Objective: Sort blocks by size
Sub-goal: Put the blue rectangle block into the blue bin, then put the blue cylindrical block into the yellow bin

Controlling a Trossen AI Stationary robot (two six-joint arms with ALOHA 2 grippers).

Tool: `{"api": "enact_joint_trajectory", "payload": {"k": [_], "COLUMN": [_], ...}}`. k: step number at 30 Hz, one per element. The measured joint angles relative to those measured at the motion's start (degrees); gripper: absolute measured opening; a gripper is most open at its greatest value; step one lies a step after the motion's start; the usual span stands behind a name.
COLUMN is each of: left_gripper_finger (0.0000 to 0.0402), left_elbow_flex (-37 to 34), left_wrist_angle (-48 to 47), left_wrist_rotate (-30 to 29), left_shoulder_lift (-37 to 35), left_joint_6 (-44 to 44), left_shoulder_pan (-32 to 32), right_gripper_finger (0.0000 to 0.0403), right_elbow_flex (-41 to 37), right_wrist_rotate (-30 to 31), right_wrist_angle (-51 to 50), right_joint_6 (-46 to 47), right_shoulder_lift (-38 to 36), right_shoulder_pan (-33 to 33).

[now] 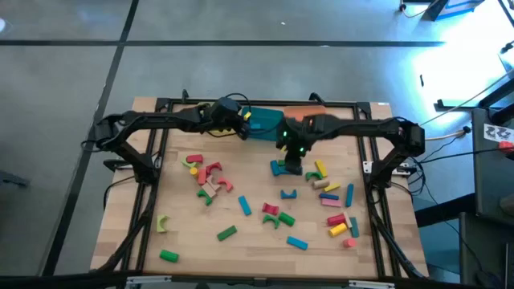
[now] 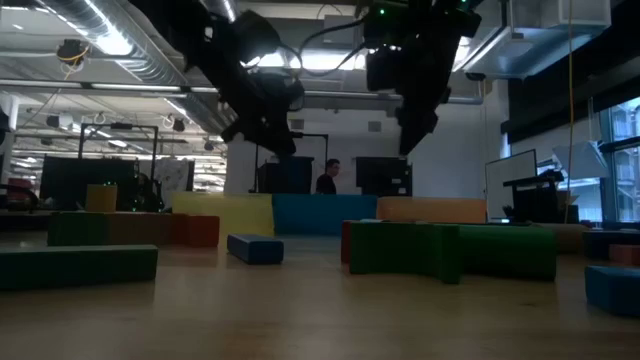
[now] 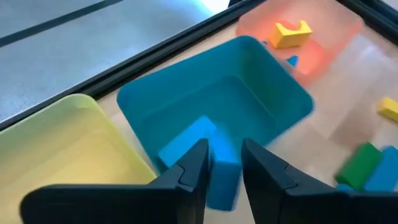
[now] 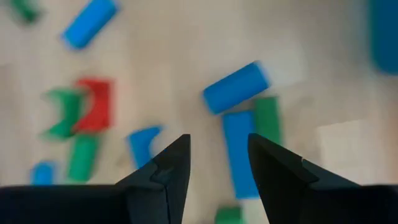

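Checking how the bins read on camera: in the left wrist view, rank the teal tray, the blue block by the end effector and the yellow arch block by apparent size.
1. teal tray, largest.
2. blue block, though it sits close to the camera, which inflates it.
3. yellow arch block, smallest, and farthest away, in the orange tray.

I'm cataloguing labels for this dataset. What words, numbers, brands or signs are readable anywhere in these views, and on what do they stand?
None can be read.
White card beside the table, high view: dark marks, too small to read.
Blocks, trays and both arms: no lettering shows.
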Motion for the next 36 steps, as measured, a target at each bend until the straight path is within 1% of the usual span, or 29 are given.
{"api": "enact_joint_trajectory", "payload": {"k": [4,6,8,14,18,21,27,33,36], "left_gripper_finger": [0.0084,0.0085,0.0085,0.0086,0.0086,0.0086,0.0086,0.0086,0.0086], "left_elbow_flex": [0.0,0.0,0.0,-0.03,-0.04,-0.04,-0.02,0.02,0.02], "left_wrist_angle": [4.29,5.9,6.72,6.39,6.41,5.84,1.99,-3.75,-6.57], "left_wrist_rotate": [0.02,0.03,0.02,0.03,0.03,0.04,0.03,0.04,0.03], "left_shoulder_lift": [3.84,5.43,6.65,6.48,3.37,0.48,-5.92,-11.51,-13.27], "left_joint_6": [4.05,6.27,7.37,8.36,11.85,12.7,13.11,13.05,13.0], "left_shoulder_pan": [1.49,1.96,2.3,2.95,2.75,2.37,1.83,1.59,1.28], "right_gripper_finger": [0.0161,0.0161,0.0161,0.0161,0.0161,0.0161,0.0161,0.0161,0.0161], "right_elbow_flex": [-3.93,-5.88,-7.44,-12.61,-15.92,-17.34,-18.26,-18.29,-18.29], "right_wrist_rotate": [13.41,17.52,19.44,19.75,20.21,20.2,21.27,20.16,20.16], "right_wrist_angle": [8.34,10.88,13.62,23.03,28.17,32.04,32.67,36.65,36.92], "right_joint_6": [6.64,8.68,11.11,20.75,24.67,26.62,29.09,29.57,29.79], "right_shoulder_lift": [0.0,0.0,0.02,0.04,0.04,0.04,0.91,4.92,7.07], "right_shoulder_pan": [3.76,5.14,6.06,6.85,6.41,6.3,6.35,6.72,7.22]}}
